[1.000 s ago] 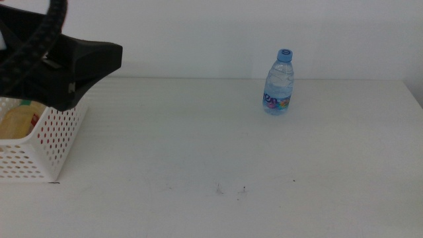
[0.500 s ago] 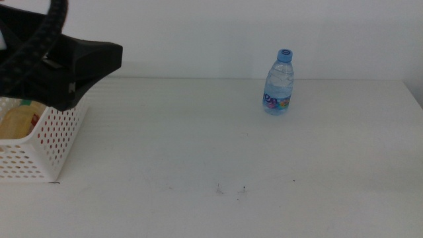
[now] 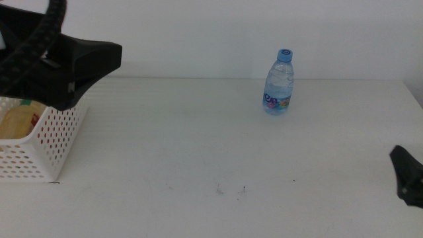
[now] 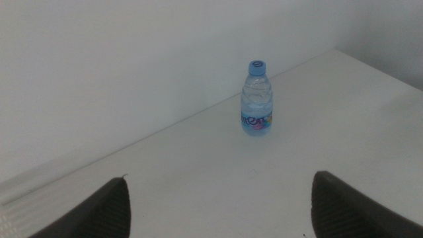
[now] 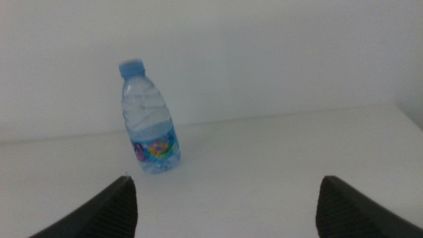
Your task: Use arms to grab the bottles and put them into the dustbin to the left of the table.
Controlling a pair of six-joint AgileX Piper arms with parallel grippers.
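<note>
- Specks (image 3: 230, 190), tiny and dark, dot the near part of the white table (image 3: 198, 145) in the middle view.
- At the near right edge of that view, the right gripper (image 3: 406, 177) shows only as a dark tip low over the tabletop; its own wrist view shows its two jaws spread wide with nothing between them.
- On the left side, the white perforated dustbin (image 3: 56, 142) sits at the table's edge, with a yellow bottle (image 3: 16, 120) lying inside it.
- Above the dustbin, the left gripper (image 3: 99, 58) hangs with its dark fingers pointing toward the table's middle; its wrist view shows the jaws wide apart and empty.
- Farther back, right of centre, the clear water bottle (image 3: 278, 92) with a blue cap stands upright near the table's far edge, well apart from both grippers.
- Both wrist views face that same bottle, upright before the plain white wall (image 3: 211, 33).
</note>
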